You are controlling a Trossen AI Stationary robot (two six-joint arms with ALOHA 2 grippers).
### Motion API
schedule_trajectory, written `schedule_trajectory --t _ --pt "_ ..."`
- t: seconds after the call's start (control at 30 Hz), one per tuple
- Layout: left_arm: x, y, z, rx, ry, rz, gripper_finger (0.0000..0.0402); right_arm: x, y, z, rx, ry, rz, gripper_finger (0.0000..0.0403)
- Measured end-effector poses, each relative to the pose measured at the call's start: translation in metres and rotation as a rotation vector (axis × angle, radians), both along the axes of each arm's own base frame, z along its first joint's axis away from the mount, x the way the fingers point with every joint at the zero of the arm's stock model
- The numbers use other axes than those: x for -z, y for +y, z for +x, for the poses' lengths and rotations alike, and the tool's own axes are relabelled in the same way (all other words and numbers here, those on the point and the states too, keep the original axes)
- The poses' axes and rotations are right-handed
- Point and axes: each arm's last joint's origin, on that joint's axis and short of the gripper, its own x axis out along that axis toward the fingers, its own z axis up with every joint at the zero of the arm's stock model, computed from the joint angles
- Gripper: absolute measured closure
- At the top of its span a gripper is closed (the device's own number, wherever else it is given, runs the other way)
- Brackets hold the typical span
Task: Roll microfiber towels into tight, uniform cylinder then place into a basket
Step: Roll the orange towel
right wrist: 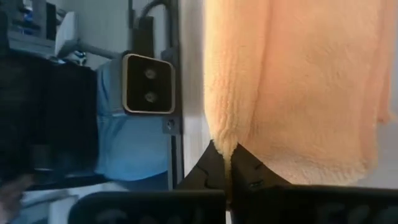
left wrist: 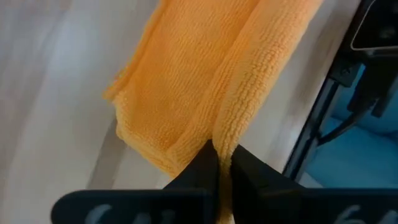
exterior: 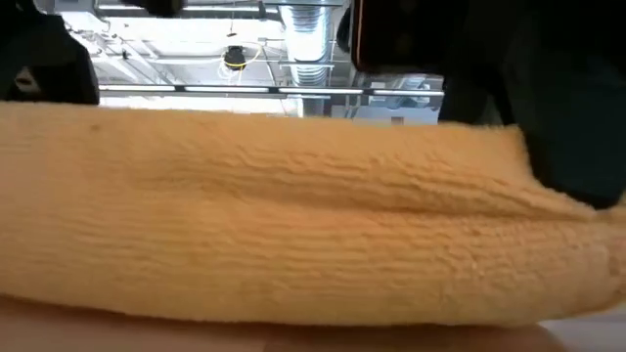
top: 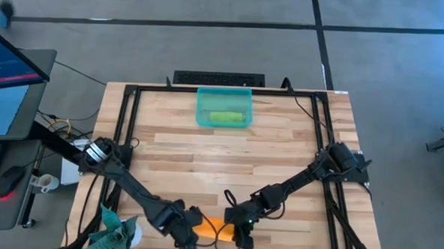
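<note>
The orange towel (exterior: 293, 235) fills the low view right in front of the lens, a soft folded bundle lying at the near edge of the bench (top: 281, 142), and from above only a small patch of it shows between the 2 arms. Both grippers are closed on it: the left gripper (left wrist: 217, 165) pinches a fold of its edge between shut fingers, and the right gripper (right wrist: 229, 160) does the same on the opposite end. Each grip looks thin, holding only a ridge of cloth rather than the whole thickness, so the likeliest failure is a layer slipping free when the arms pull or turn, leaving the roll loose or lopsided. If 1 arm leads the other, the cylinder could come out tapered instead of uniform. The towel also sits so near the bench edge that any slack could droop over it. The lime green towel (top: 227, 118) already lies rolled inside the basket (top: 202, 108) at the far side of the bench, well apart from the arms, so a sloppy second roll may be too fat to fit beside it. A darker teal cloth (top: 116, 232) lies crumpled near the left arm and could snag on it.
</note>
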Motion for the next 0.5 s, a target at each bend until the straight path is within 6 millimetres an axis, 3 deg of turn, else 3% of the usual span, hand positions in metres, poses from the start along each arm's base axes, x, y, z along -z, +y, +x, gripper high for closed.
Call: schedule_trajectory --t 0.27,0.5 --pt "0.003 0.021 0.018 -0.045 0.134 -0.157 0.0395 0.005 -0.031 0.011 0.102 0.197 0.132 0.0389" --pt "0.003 0.025 0.02 -0.103 0.175 -0.195 0.0395 0.011 -0.061 0.019 0.229 0.309 0.183 0.0394"
